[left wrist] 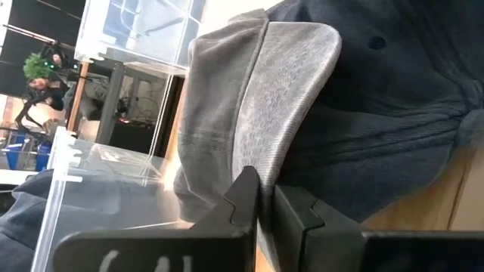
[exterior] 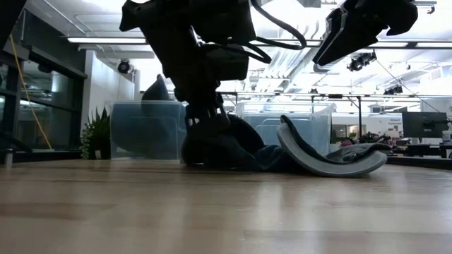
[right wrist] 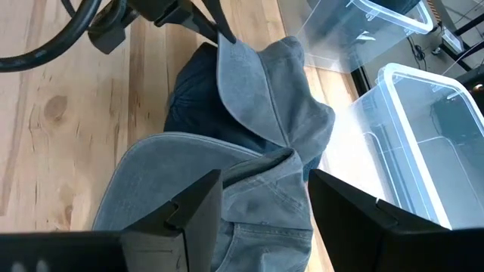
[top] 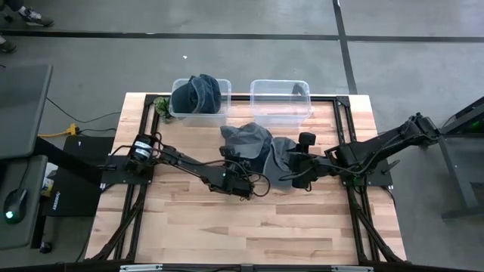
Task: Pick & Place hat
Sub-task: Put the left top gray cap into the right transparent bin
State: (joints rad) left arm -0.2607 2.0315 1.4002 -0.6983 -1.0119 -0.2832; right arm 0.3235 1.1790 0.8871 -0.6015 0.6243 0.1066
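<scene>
Left gripper [left wrist: 266, 208] is clamped on the brim of the grey fabric cap [top: 249, 138] at table centre. A second grey denim cap [right wrist: 227, 193] lies touching it, under the right gripper [right wrist: 265, 208], fingers half open. Behind stand two clear plastic bins [top: 281, 102], the left one holding a dark hat [top: 198, 92].

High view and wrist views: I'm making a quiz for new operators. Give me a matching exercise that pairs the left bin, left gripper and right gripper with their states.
1. left bin
2. left gripper
3. right gripper

A. jaws open over a blue-grey hat
B. holds a dark hat
C. jaws shut on the brim of a grey hat

Pairs: 1-B, 2-C, 3-A
</scene>
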